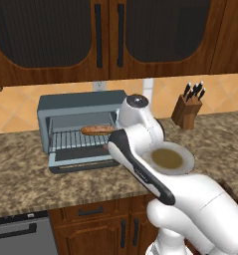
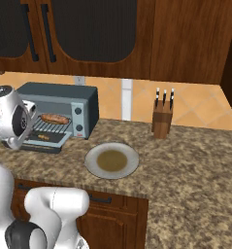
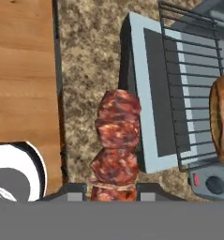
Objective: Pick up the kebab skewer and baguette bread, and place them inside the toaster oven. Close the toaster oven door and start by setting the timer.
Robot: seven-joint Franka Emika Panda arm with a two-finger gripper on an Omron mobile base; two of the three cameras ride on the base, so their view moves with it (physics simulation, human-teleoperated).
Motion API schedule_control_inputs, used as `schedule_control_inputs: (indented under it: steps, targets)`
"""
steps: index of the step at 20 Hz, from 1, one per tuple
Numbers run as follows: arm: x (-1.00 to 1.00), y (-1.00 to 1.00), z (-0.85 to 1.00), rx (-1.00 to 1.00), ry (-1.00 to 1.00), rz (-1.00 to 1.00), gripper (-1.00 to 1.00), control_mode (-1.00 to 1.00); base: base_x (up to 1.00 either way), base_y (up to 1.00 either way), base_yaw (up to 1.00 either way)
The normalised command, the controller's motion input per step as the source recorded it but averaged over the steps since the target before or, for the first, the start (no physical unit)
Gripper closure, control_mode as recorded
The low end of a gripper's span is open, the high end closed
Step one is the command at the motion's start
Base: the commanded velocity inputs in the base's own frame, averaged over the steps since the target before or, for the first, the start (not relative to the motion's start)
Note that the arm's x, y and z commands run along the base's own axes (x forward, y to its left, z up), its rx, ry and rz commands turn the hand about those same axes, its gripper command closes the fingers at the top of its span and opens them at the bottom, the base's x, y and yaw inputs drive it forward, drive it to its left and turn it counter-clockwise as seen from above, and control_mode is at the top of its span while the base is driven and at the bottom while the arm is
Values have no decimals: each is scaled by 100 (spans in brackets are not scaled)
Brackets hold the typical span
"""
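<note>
Right now the white arm reaches forward and left from the base, its long forearm slanting up over the granite counter (image 1: 21,169) and its rounded wrist bending down in front of the toaster oven (image 1: 80,127), so that in the left base view the wrist covers the oven's right side. In the hand view the gripper (image 3: 112,191) points along the counter's front edge, with its jaws closed on the near end of the kebab skewer (image 3: 115,145); the stack of reddish-brown meat chunks rises from between the dark finger tips. The skewer hangs over the counter just beside the toaster oven door (image 3: 153,93), which lies folded down flat with its dark glass facing up. Past the door the wire rack (image 3: 188,70) stands out of the cavity, and the baguette bread (image 1: 98,130) lies on it, lengthwise across the oven; both base views show the orange-brown loaf inside the open front. A knob (image 3: 215,184) and a small red mark sit on the oven's control panel at the lower right of the hand view. To the right of the oven a round plate (image 2: 111,160) with a brownish middle rests on the counter, and farther right a wooden knife block (image 2: 162,118) stands near the tiled wall.
</note>
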Motion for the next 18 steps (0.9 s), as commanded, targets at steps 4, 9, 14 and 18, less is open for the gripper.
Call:
schedule_control_inputs:
  steps: [4, 9, 14, 18]
  targets:
    - [38, 30, 22, -3, -33, 7, 100, -100, 0, 0, 0]
    - [48, 0, 0, -8, -28, 1, 100, -100, 0, 0, 0]
    - [60, 2, -36, -7, -11, 7, 100, -100, 0, 0, 0]
    - [65, 14, -26, -3, -2, 6, 100, -100, 0, 0, 0]
